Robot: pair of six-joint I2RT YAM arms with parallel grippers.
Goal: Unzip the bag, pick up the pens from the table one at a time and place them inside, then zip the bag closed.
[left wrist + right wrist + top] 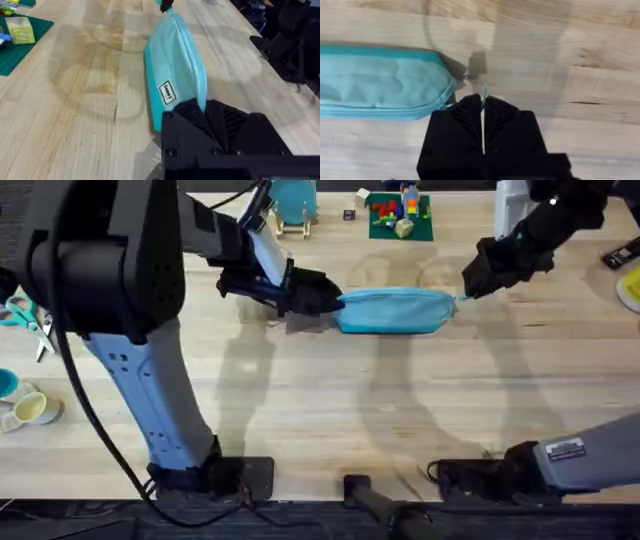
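Across the pale wooden worktop [330,410] lies the light blue fabric pouch [395,311]; my left pincer [315,292] clamps one end to anchor it while my right pincer [482,107] pinches its pull tab [484,92].

The bench [330,410] is a light wooden butcher-block top with pale plank stripes. A light blue bag [395,311] lies lengthwise near its middle. At the far edge sit a green mat [400,218] carrying colourful blocks and a blue disc on a wooden stand [292,205]. Scissors [28,320] and small cups [30,408] lie at the left edge.
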